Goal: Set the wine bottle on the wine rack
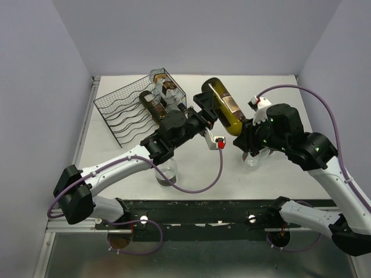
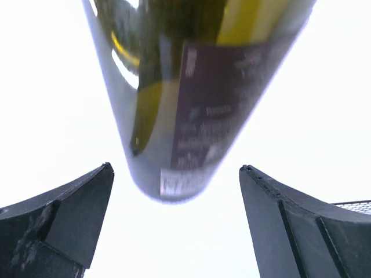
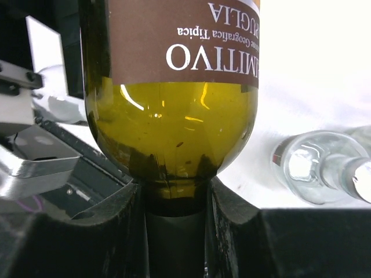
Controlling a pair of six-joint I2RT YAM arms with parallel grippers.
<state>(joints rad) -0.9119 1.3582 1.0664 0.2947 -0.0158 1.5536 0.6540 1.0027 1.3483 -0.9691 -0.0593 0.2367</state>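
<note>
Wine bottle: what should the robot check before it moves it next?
1. Right gripper shut on the wine bottle at its neck: ok.
2. Left gripper gripping it too: not ok. It is open, with gaps on both sides.
3. Wine bottle over the rack: not ok. It hangs to the rack's right.
4. Free cradles on the rack: ok. Only two bottles lie there, at its right end.
5. Clear bottle out of the right arm's way: cannot tell.
</note>
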